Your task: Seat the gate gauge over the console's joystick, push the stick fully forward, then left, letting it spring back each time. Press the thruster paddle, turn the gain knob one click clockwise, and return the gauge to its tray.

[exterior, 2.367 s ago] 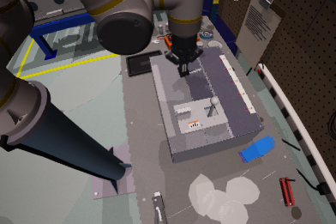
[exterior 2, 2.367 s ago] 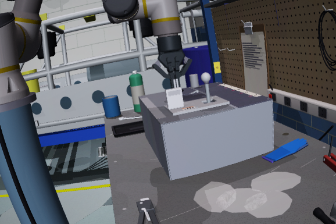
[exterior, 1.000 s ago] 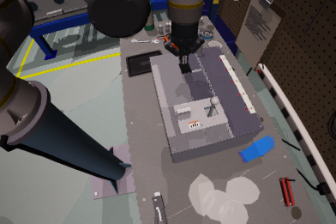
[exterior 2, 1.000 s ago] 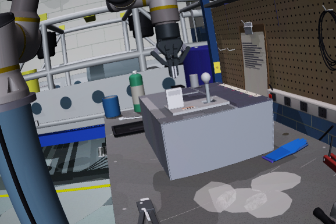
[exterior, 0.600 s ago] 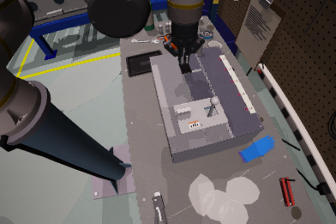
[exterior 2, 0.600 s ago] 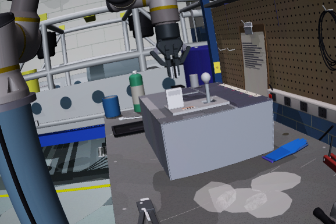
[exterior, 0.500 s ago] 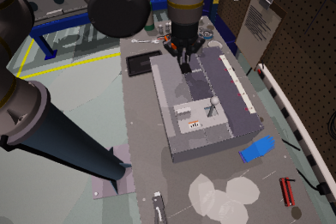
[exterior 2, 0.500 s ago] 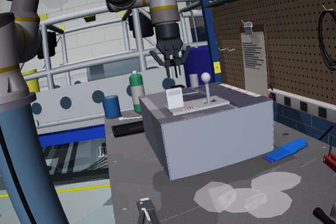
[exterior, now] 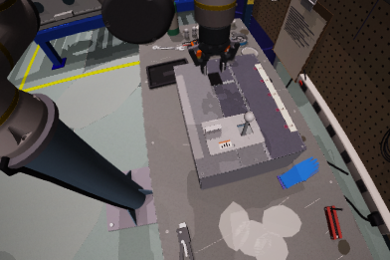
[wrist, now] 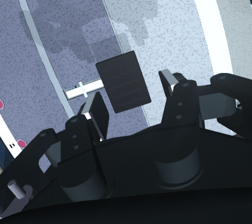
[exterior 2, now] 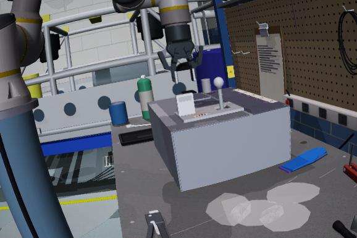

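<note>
My gripper (exterior: 213,66) (exterior 2: 183,78) (wrist: 130,96) hangs open and empty above the far end of the grey console (exterior: 238,119) (exterior 2: 216,136), right over the dark thruster paddle (exterior: 215,78) (wrist: 123,81). The joystick (exterior: 247,123) (exterior 2: 220,93) stands upright with its white ball top, inside the pale gate gauge plate (exterior: 233,134) (exterior 2: 213,112) that lies on the console's near part. A white block (exterior 2: 185,104) stands on that plate, left of the stick. The black tray (exterior: 165,72) (exterior 2: 136,136) lies on the table left of the console. A grey cylinder (exterior 2: 206,86), possibly the gain knob, stands at the far edge.
The robot's own arm (exterior: 59,156) crosses the left side. A blue glove (exterior: 298,171) (exterior 2: 304,159) and a red clamp (exterior: 333,222) lie on the near right table. A green bottle (exterior 2: 145,96) and blue can (exterior 2: 118,113) stand behind the tray. A pegboard wall (exterior 2: 308,47) runs along the right.
</note>
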